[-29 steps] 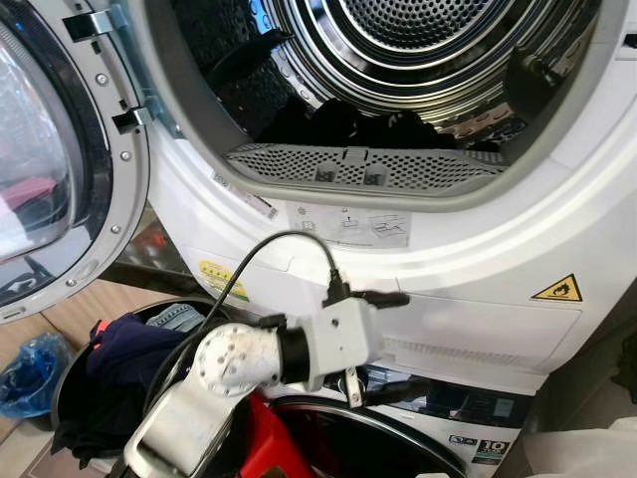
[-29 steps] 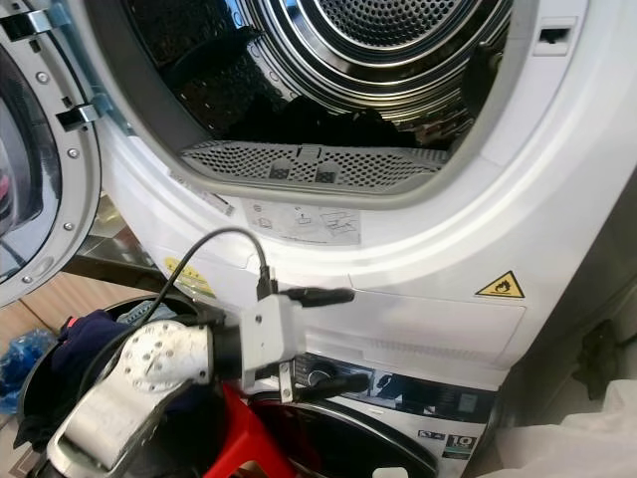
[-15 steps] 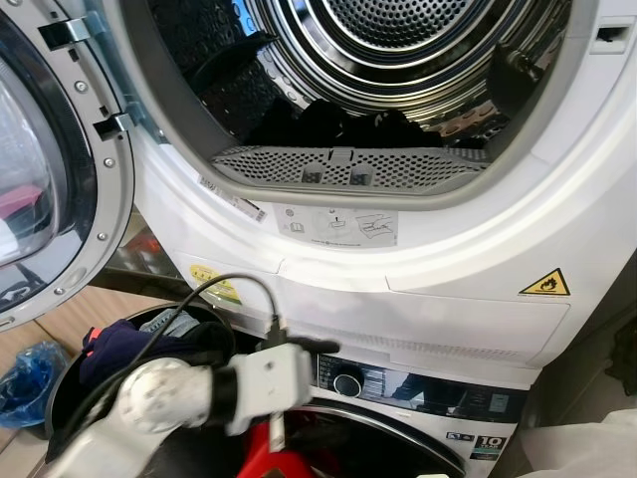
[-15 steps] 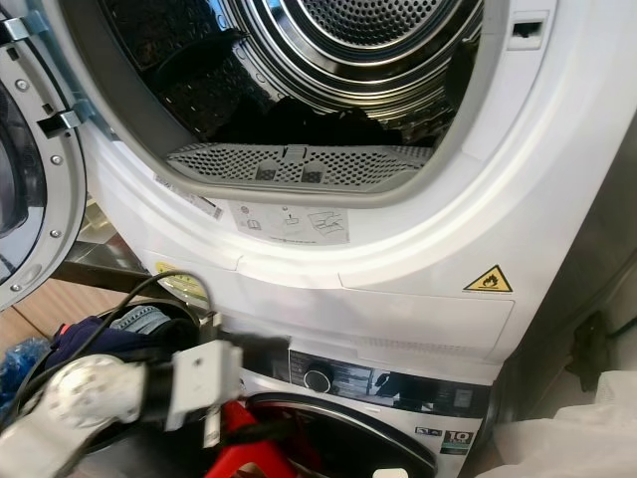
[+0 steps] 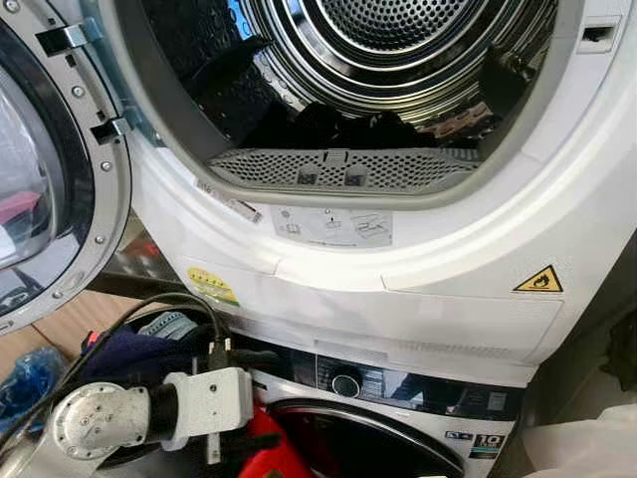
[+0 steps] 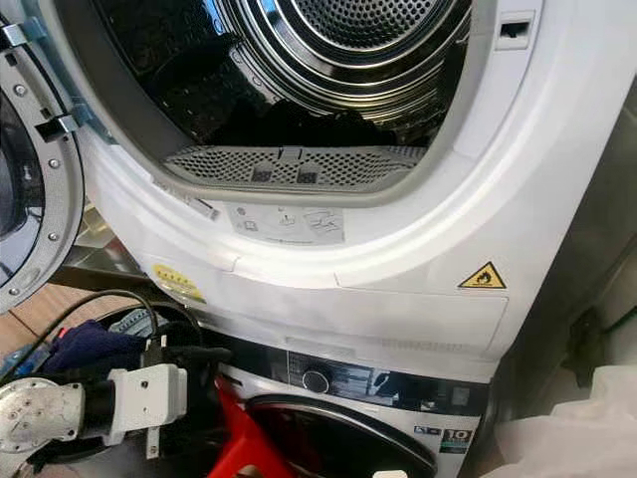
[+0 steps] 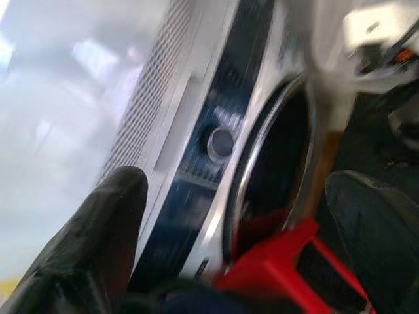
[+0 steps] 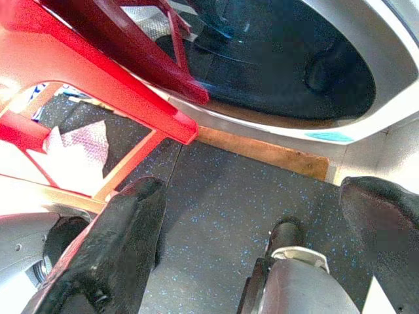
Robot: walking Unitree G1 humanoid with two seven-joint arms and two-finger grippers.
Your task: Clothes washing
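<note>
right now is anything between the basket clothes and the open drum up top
Nothing visible blocks the way: the dryer door is swung open to the left, the drum mouth gapes above the clothes basket. The left gripper is open, low.

I log a red plastic stool (image 5: 267, 453) standing low at the floor, with a dark speckled mat (image 8: 222, 216) beneath its frame. A wooden strip (image 8: 262, 152) runs along one edge of the mat. A blue plastic bag (image 5: 25, 376) lies at the floor's left edge. A pale, crumpled bag (image 5: 587, 448) sits at the right edge, well apart.
</note>
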